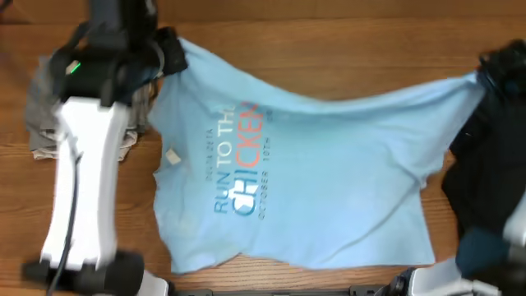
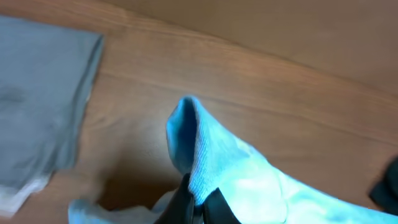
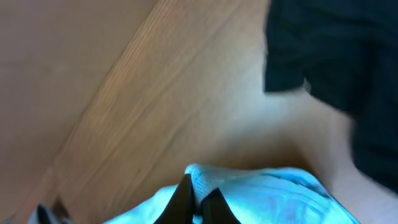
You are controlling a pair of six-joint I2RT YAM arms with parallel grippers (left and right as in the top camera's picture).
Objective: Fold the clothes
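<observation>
Two arms hold a light blue shirt point(image 1: 329, 164) spread across the middle of a wooden table point(image 1: 329, 33). My left gripper point(image 2: 198, 208) is pinched on a fold of cloth at the shirt's 10 o'clock corner; my right gripper point(image 3: 198, 202) pinches the 2 o'clock corner, beside the black garment point(image 1: 493, 173) at 3 o'clock. To fold well, I judge both hands should travel level and together toward 6 o'clock — an uneven pull would skew the edge. The shirt lies mostly flat, its far edge sagging between my grips, with white and red-orange lettering running sideways — slight wrinkles near 6 o'clock.
</observation>
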